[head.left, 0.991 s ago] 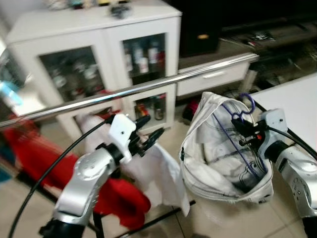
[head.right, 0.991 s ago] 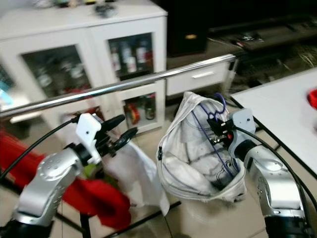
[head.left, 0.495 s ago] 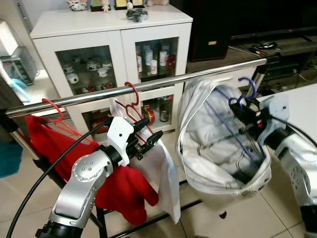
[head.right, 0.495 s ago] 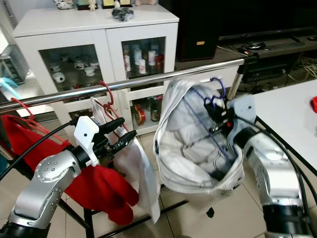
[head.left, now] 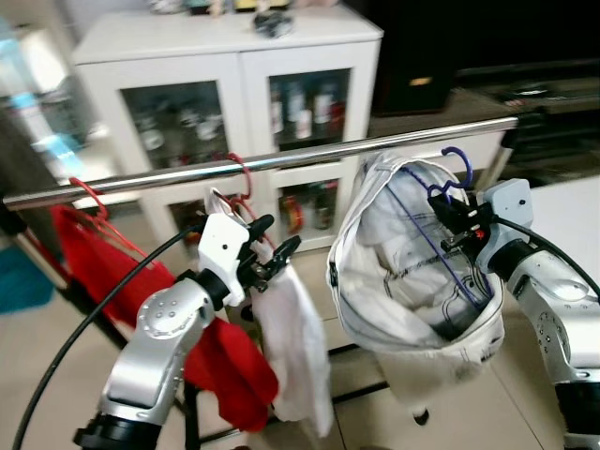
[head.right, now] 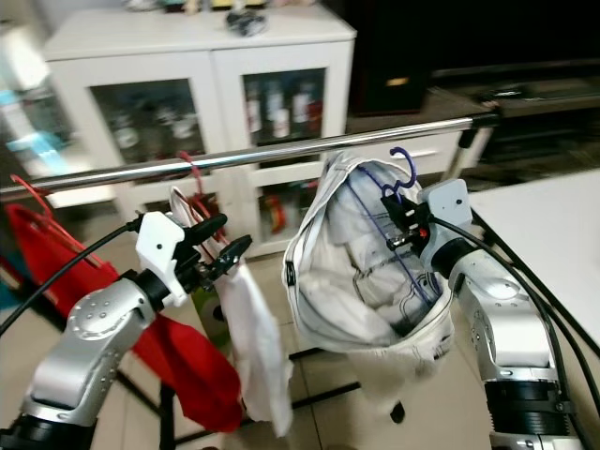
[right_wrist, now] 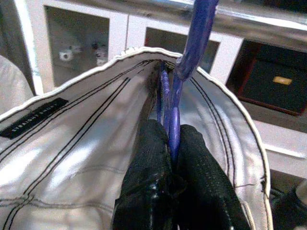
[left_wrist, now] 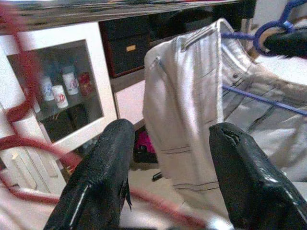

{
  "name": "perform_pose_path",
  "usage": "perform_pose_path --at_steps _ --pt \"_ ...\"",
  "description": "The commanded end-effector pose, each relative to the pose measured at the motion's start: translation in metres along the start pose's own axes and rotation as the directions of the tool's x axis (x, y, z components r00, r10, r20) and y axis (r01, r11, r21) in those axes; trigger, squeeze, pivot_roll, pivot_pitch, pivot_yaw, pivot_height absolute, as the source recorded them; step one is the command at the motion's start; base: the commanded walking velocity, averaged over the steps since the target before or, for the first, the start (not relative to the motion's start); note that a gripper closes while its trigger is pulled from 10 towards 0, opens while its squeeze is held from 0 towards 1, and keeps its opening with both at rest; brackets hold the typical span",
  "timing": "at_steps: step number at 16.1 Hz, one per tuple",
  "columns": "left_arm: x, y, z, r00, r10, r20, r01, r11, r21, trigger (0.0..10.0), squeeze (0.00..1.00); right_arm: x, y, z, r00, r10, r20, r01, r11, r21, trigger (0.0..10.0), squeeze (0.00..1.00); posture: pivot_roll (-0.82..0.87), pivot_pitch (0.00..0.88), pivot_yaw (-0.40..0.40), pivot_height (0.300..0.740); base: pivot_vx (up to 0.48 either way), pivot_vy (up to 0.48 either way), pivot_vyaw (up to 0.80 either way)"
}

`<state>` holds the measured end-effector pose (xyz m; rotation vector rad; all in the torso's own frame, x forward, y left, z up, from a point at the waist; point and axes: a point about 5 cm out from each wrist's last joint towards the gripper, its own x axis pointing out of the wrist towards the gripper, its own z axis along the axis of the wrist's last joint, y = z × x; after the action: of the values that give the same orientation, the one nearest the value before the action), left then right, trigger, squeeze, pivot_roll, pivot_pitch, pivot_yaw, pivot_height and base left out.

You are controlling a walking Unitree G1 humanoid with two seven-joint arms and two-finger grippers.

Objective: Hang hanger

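Clamped in the right gripper (right_wrist: 173, 143), the hanger (head.left: 457, 164) with its shorts (head.left: 412, 272) is held just below the rail (head.left: 281, 161), hook up for hanging; the left gripper (left_wrist: 168, 158) is held apart.

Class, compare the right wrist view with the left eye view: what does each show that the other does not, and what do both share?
Right wrist view alone: a black woven label inside the white shorts, and the right gripper with jaws shut on the purple hanger, seen close.

Left eye view alone: the left gripper near a white garment, a red garment on a red hanger, and the long steel rail.

Both: shorts, purple hanger, white glass-door cabinet.
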<state>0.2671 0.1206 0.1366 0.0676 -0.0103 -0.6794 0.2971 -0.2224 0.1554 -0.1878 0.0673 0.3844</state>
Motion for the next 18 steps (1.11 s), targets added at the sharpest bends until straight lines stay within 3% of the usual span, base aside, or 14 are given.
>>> perform_pose_path --at_steps 1,3,7,13,18 --pt "0.0 0.001 0.0 1.0 0.002 -0.014 -0.002 1.0 0.011 10.0 0.0 0.0 -0.005 0.016 0.997 -0.019 0.07 0.021 0.999 -0.026 10.0 0.0 -0.15 0.0 0.036 0.74 0.0 -0.48 0.8" --pt "0.001 -0.003 -0.001 1.0 -0.023 -0.008 0.023 1.0 0.013 10.0 0.0 -0.004 -0.006 0.015 0.998 -0.013 0.061 0.016 0.998 -0.057 10.0 0.0 -0.15 0.0 0.034 0.74 0.0 -0.39 0.8" --pt "-0.001 -0.008 -0.002 0.999 -0.044 -0.005 0.044 0.999 -0.012 10.0 0.0 -0.008 0.008 0.015 0.995 0.085 0.053 -0.082 0.994 -0.066 10.0 0.0 -0.15 0.0 0.02 0.74 0.0 0.0 0.0" --pt "-0.008 -0.005 -0.003 0.992 -0.126 -0.03 0.126 0.992 -0.007 10.0 0.0 -0.008 0.014 0.021 0.991 0.062 0.118 -0.061 0.998 -0.015 10.0 0.0 -0.14 0.0 0.032 0.74 0.0 0.0 0.0" --pt "-0.01 -0.013 -0.001 0.972 -0.232 -0.022 0.232 0.973 -0.019 10.0 0.0 -0.002 0.009 0.035 0.984 0.033 0.173 -0.031 0.999 -0.015 10.0 0.0 -0.14 0.0 0.039 0.74 0.0 0.0 0.0"
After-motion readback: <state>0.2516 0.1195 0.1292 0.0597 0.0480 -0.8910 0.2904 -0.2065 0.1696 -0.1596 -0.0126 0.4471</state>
